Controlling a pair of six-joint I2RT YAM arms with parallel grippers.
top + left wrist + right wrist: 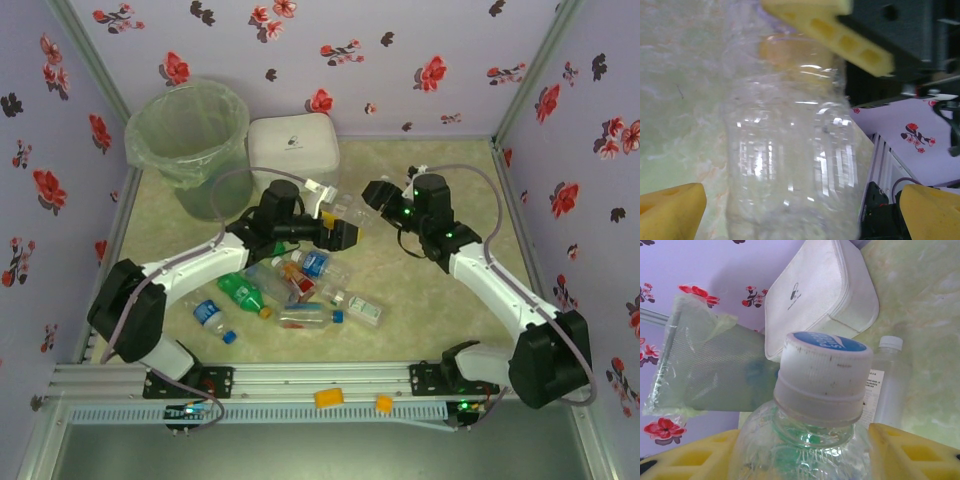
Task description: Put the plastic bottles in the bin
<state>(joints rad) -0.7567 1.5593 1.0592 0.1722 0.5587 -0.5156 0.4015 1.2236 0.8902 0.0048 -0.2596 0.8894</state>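
Note:
A clear plastic bottle [352, 210] with a white, blue-topped cap [822, 375] hangs above the table's middle. My right gripper [373, 196] is shut on it just below the neck, yellow fingers [905, 450] pressed on both sides. My left gripper [340, 223] is open around the same bottle's body [790, 165], with a gap at each yellow finger [670, 210]. Several more plastic bottles lie in a pile below: a green one [240, 292], blue-labelled ones [208, 313] and clear ones [310, 316]. The bin [190, 135] stands at the back left.
A white rounded box [292, 145] sits right of the bin. A clear bottle with a white cap [888, 385] lies near that box. Two small yellow blocks [329, 397] rest on the front rail. Flowered walls enclose the table.

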